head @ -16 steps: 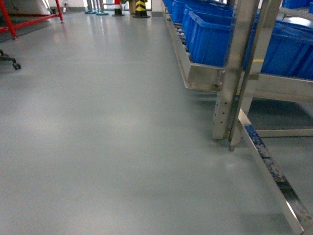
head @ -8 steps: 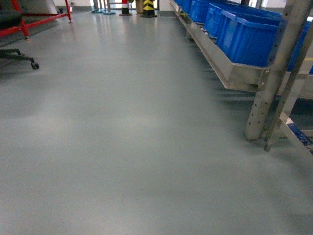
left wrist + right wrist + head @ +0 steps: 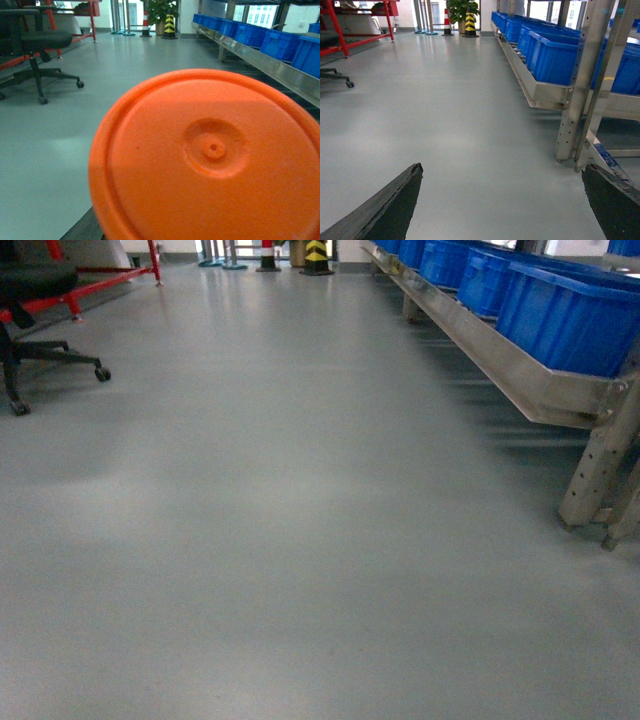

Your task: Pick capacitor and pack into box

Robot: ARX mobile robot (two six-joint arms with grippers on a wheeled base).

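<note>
The head view shows mostly bare grey floor; neither gripper appears there. The box is out of view. An orange round plastic face (image 3: 215,160) with a small centre dimple fills most of the left wrist view, close to the camera. It hides the left jaws, and I cannot tell whether it is the capacitor or whether it is held. In the right wrist view my right gripper (image 3: 501,166) is open wide over the floor. Its dark fingertips (image 3: 400,200) stand far apart with nothing between them.
A metal rack (image 3: 520,380) carrying big blue bins (image 3: 570,315) runs along the right, its legs (image 3: 600,465) on the floor. A black office chair (image 3: 40,300) and red frame (image 3: 110,280) stand far left. A yellow-black bollard (image 3: 317,255) stands at the far end.
The head view has swung left: the rack and blue bins slid toward the right edge, and the office chair came into view at the left.
</note>
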